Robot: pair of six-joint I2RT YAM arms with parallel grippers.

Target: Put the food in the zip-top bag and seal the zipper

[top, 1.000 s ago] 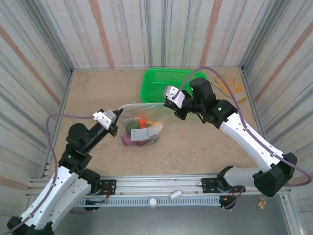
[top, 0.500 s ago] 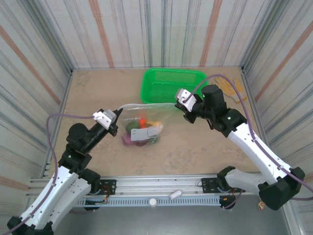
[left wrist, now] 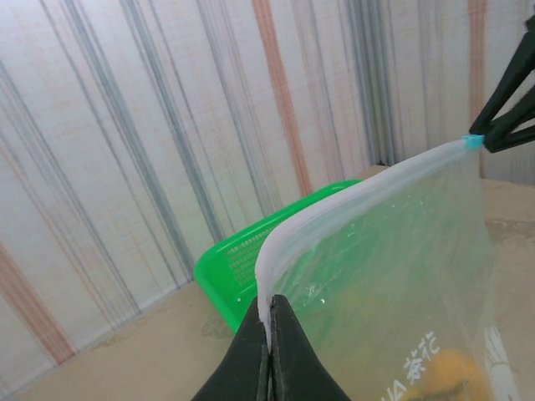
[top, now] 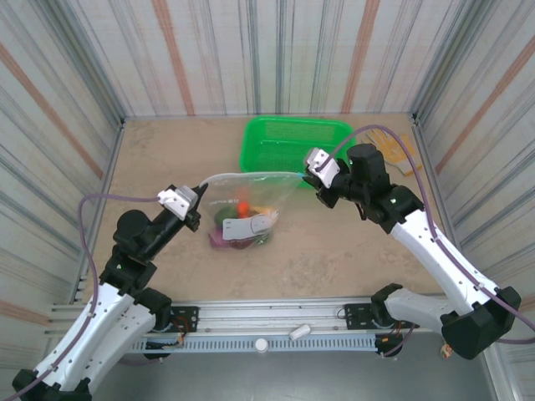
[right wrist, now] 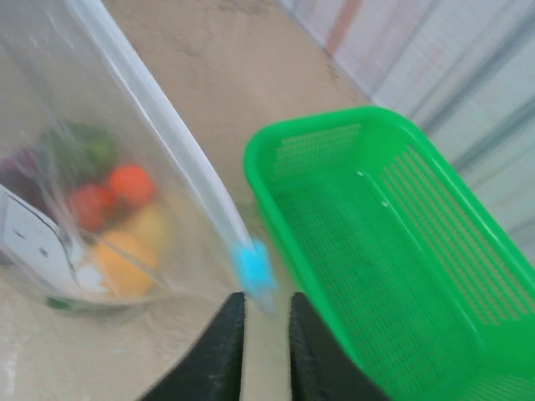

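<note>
Clear crinkly zip-top bag (top: 251, 196) is held up by its mouth at centre frame in the top view, with the toy food (top: 242, 219) bunched at the bottom. The pale blue-white zipper (top: 251, 174) runs left to right. The left gripper (left wrist: 269, 313) has its fingers clamped on the left corner. The small blue slider (right wrist: 253, 266) sits at the right end, at the right gripper (right wrist: 263, 313) fingertips, so the right arm is nearer. Those fingers stand narrowly apart (pinching or not, I cannot tell). A second ago the right gripper was further left; the strip is now drawn longer.
</note>
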